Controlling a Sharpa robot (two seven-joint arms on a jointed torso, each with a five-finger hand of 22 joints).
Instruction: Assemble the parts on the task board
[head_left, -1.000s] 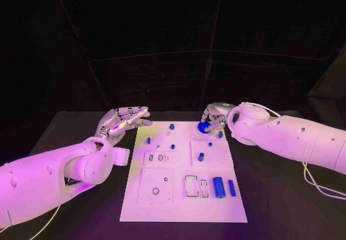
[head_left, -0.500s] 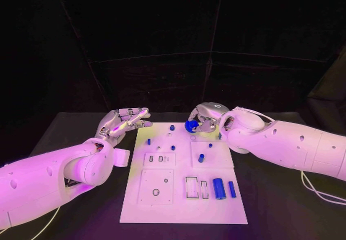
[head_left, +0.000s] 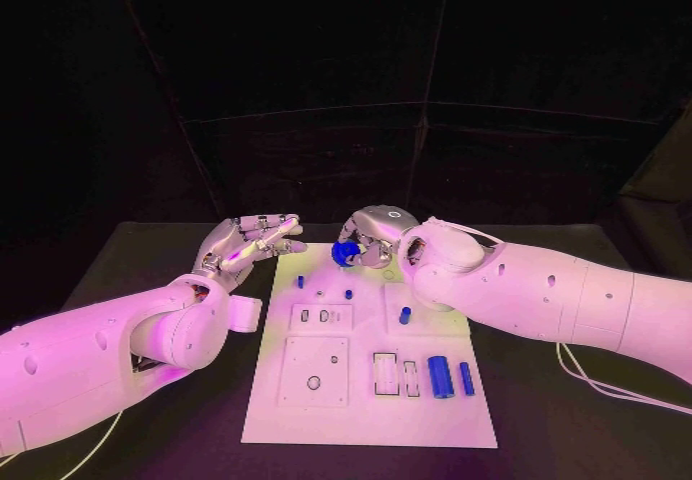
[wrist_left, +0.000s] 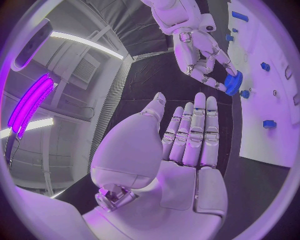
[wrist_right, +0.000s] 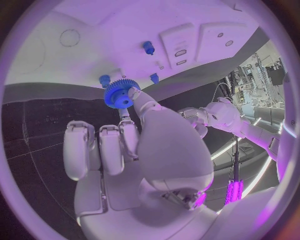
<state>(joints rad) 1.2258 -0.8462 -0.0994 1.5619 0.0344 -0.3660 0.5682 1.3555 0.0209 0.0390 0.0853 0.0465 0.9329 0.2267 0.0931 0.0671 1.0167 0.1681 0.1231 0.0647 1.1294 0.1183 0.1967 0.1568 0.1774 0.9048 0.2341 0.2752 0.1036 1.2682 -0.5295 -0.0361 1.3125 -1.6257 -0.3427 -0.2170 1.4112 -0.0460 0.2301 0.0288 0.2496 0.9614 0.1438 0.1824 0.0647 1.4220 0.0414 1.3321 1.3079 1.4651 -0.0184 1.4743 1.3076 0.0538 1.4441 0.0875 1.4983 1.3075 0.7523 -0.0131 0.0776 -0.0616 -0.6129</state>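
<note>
My right hand (head_left: 372, 232) hovers over the far left part of the white task board (head_left: 361, 410) and pinches a blue gear (head_left: 346, 253) in its fingertips. The gear (wrist_right: 119, 94) sits above the board's far edge, near two small blue pegs (wrist_right: 149, 48). The left wrist view also catches the gear (wrist_left: 233, 82) under the right hand (wrist_left: 200, 50). My left hand (head_left: 248, 243) floats just off the board's far left corner, fingers straight and together, holding nothing. On the board stand small blue pegs (head_left: 348, 294) and a short blue post (head_left: 405, 315); two blue cylinders (head_left: 440, 376) lie near the front right.
A white square plate with a hole (head_left: 312, 370) and rectangular slots (head_left: 384, 372) occupy the board's near half. The black table (head_left: 562, 420) surrounds the board. My left arm (head_left: 101, 350) and right arm (head_left: 562, 295) flank the board.
My right hand has carried the blue gear leftward along the far edge of the board, towards my left hand. The left hand has stayed in place.
</note>
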